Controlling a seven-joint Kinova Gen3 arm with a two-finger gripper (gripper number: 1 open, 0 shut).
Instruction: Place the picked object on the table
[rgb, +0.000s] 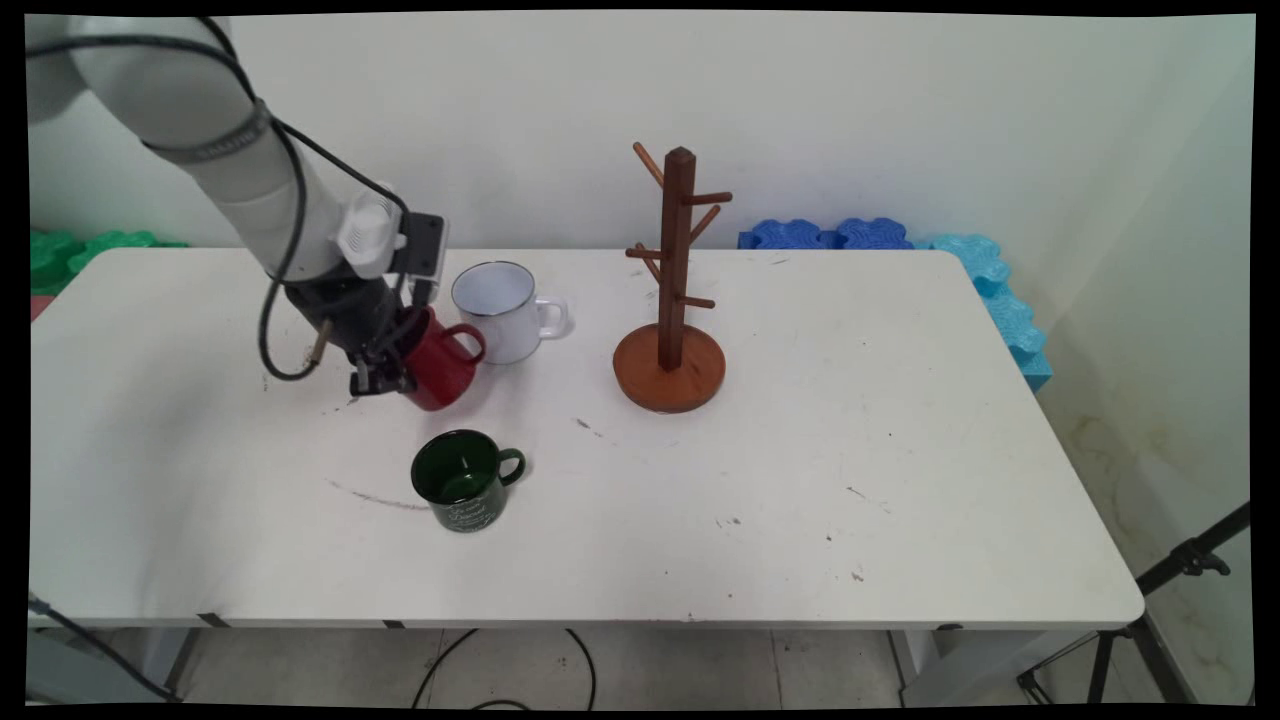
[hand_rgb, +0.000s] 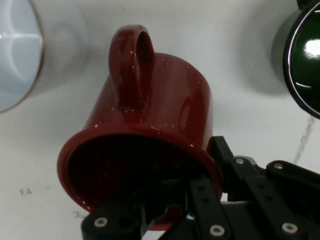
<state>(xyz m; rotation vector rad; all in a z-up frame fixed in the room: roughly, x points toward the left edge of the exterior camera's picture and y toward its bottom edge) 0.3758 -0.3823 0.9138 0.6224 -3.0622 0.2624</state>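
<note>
Pincer (rgb: 385, 375) of black linkage, clenched on the rim of a dark red speckled enamel mug (rgb: 437, 365), holds it tilted with its handle turned toward a white enamel mug with a dark rim (rgb: 497, 310) just beside it on the white tabletop (rgb: 800, 480). A dark green glossy mug (rgb: 462, 480) stands nearer the front edge, apart from both. A brown wooden mug tree with pegs (rgb: 672, 300) stands to the right, well apart.
</note>
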